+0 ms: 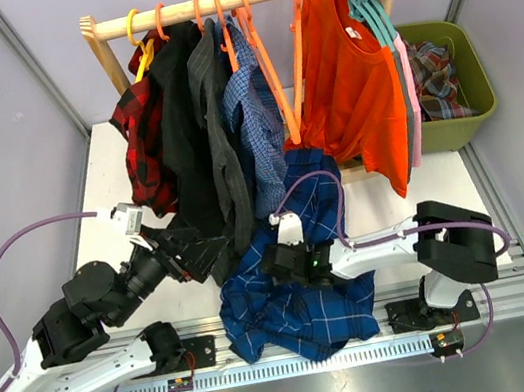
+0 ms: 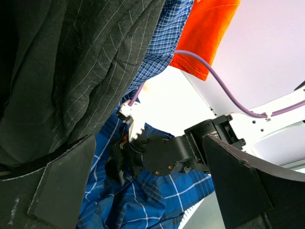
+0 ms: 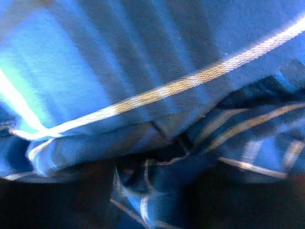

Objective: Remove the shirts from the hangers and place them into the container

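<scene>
Your left gripper (image 1: 203,255) stands with its fingers wide apart and nothing between them. It sits well above the table beside the hems of the black shirt (image 1: 184,128) and the grey shirt (image 1: 222,142), and in its wrist view the grey cloth drapes over one finger.

Your right gripper (image 1: 268,261) is down on the dark blue shirt (image 1: 303,316). That shirt lies crumpled on the table (image 1: 116,171) between the two arms, off any hanger, with its lower part spilling over the near edge. The right wrist view shows only blue plaid folds pressed close. You cannot tell from any view whether those jaws are apart or clamped on the cloth.

On the rail (image 1: 208,5) hang the red plaid shirt (image 1: 144,146), the black, the grey, the light blue shirt (image 1: 255,126), the orange shirt (image 1: 355,88) and the pink shirt (image 1: 413,108). Bare orange hangers (image 1: 273,82) hang between the light blue and the orange.

The basket (image 1: 479,87) stands at the far right, past the rail's end, well apart from both grippers. A red, grey and blue plaid shirt (image 1: 436,79) lies inside it.
</scene>
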Robot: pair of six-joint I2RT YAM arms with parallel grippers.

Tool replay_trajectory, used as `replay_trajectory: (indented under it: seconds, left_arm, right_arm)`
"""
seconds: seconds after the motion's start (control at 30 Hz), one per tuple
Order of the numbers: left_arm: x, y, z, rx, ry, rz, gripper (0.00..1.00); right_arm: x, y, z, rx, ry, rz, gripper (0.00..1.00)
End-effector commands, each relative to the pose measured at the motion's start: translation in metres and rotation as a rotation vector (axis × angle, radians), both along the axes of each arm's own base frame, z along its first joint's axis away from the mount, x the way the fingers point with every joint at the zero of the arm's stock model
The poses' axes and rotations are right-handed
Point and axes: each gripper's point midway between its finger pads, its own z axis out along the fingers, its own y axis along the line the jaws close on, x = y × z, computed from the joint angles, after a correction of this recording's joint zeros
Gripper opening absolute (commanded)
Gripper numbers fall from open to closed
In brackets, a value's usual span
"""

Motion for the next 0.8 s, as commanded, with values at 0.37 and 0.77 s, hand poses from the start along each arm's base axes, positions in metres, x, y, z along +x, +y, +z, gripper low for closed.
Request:
replay_trajectory:
  seconds: [0.37, 0.77]
  left_arm:
    - [-0.002, 0.006, 0.013, -0.036, -0.018, 0.003, 0.99]
    - [-0.002, -0.004, 0.020, -0.028, -0.010, -0.020, 0.99]
  right_arm:
    - [0.025, -0.118, 0.000, -0.076, -0.010, -0.577, 0.00]
    - [0.025, -0.250, 0.134, -0.001, -0.311, -0.975, 0.00]
